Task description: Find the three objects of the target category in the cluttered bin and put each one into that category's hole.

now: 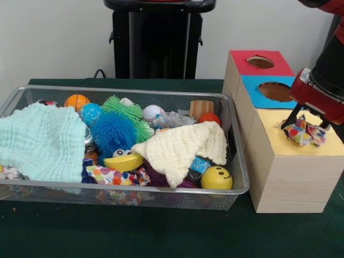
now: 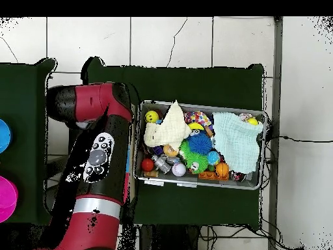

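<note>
- Cloth scrap (image 1: 304,132), a crumpled, many-coloured bundle, sits on the yellow top of the wooden box (image 1: 285,177), and we see the dark rim of a hole at the scrap's left edge.
- Beside the box, the wire bin (image 1: 243,183) holds the rest of the clutter.
- Our gripper (image 1: 306,122) hangs straight above the scrap, fingers (image 1: 291,116) straddling it at either side; we judge them open around it, and contact is hard to confirm.
- The rest of the hole must lie under or behind the scrap.

Green tablecloth (image 1: 161,236), white tiled floor (image 2: 169,39)
</note>
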You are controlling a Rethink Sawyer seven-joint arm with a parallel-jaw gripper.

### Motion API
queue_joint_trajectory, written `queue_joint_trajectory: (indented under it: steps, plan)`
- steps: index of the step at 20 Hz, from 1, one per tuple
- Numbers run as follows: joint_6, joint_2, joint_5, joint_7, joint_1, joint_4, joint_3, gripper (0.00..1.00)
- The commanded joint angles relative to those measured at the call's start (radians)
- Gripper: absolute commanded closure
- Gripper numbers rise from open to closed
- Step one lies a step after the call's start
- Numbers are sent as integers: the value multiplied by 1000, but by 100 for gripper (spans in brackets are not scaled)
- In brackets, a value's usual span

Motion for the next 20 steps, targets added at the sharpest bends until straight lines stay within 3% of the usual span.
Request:
queue_joint_trajectory:
  steps: [1,12,20]
  plan:
    - [47,-57,-15,58,-16,-85,47,0]
    - [127,-87,-33,41,-8,-98,28,0]
    - [155,-154,-26,-28,-38,-61,77,0]
